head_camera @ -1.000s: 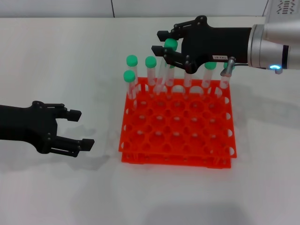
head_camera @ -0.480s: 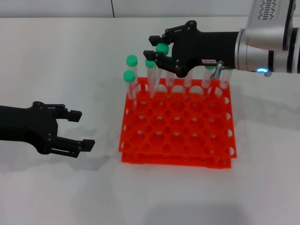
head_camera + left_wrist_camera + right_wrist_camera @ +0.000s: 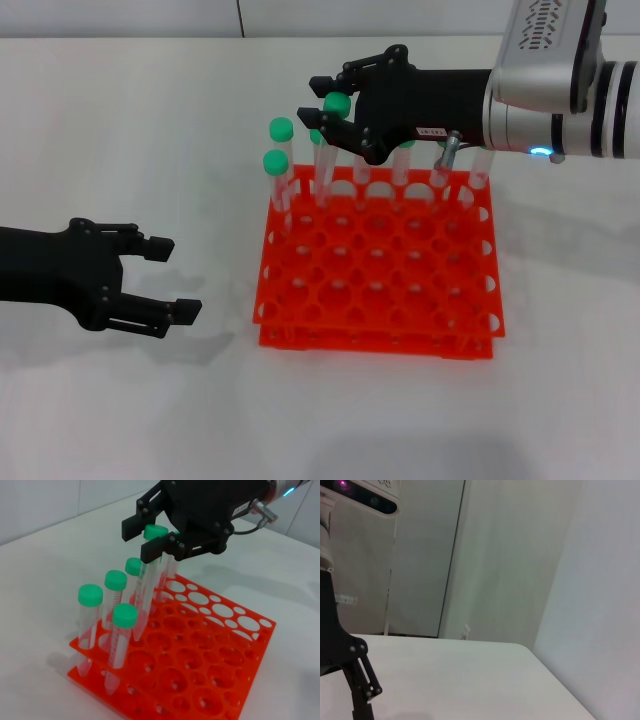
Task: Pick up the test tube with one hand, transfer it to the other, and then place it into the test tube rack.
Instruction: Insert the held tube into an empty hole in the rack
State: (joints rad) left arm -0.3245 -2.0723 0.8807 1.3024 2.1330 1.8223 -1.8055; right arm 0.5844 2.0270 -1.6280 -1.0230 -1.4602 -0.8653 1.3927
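**Tube carried leftward over rack's far row**

Shifted left and slightly down since a second ago: right hand (image 3: 322,104), along with the green-capped test tube (image 3: 145,580) pinched in it, now over the far-left part of the rack. Left hand unmoved.

Spread across the middle of the white surface (image 3: 150,120): orange-red test tube rack (image 3: 380,285), two-tiered, grid of round holes, mostly unfilled toward the near side. Reaching in from the right above its far edge: silver arm with a blue light, ending in the black right hand with a small white label. Fingers (image 3: 156,549) closed on the tube just under its cap; tube hanging tilted, lower end down among the far-row holes, not clearly seated in any one of them from these views.

Resting low to the left of the rack, well apart from it: black left hand (image 3: 172,278), fingers spread open, holding nothing.

Standing upright in the rack's far rows: several other green-capped tubes (image 3: 277,185), two at the far-left corner near the held one, more along the back partly hidden behind the right hand.
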